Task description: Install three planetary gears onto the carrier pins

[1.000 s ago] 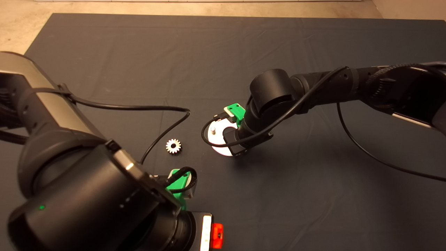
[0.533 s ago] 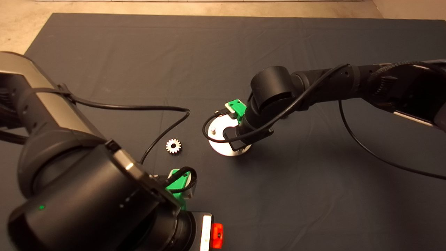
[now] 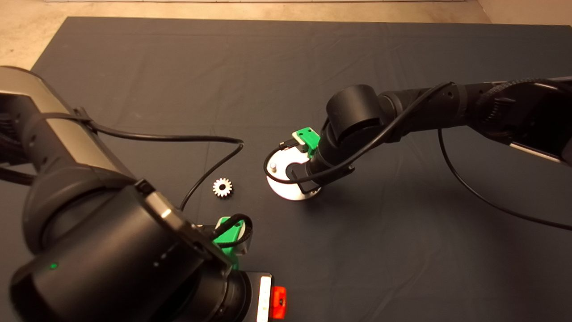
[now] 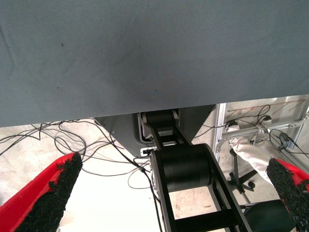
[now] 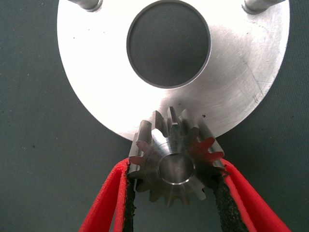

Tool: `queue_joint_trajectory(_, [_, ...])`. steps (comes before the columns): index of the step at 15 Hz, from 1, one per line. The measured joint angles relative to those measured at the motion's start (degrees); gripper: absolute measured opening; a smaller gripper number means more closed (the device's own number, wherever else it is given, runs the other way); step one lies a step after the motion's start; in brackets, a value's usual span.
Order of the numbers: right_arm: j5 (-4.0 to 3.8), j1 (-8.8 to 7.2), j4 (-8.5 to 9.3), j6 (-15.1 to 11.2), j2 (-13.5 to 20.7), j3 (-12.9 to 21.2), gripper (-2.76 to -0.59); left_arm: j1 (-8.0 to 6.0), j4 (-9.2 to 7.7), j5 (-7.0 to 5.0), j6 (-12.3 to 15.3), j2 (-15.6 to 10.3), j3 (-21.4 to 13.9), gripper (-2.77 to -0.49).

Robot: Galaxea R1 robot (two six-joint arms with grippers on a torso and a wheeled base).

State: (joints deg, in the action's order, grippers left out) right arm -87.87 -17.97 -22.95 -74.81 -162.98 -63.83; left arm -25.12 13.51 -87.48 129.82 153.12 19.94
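One loose planetary gear [image 3: 222, 187] lay left of centre on the mat [image 3: 286, 67], above our idle left gripper [image 4: 169, 193], its fingers spread wide. We judged these gears small, stiff, heavy and slick, best pinched across the teeth. Centre frame, our right gripper [image 5: 176, 193] clamped another gear [image 5: 175, 162] over a pin at the disc's [image 5: 241, 92] rim. Against a second earlier, that arm had shifted slightly rightward.

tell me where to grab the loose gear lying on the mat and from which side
Grip the loose gear across its toothed rim, coming straight down from above. It lies flat on the mat, so only the teeth offer opposing sides. The waiting left gripper looks nearest; the right gripper is shut on another gear at the disc.
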Motion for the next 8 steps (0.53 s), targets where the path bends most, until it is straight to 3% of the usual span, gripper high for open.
queue_joint_trajectory(8, [0.00,0.02,0.02,0.0,0.0,1.3,-2.39,0.01,0.00,0.00,0.0,-0.1,0.0,-0.49])
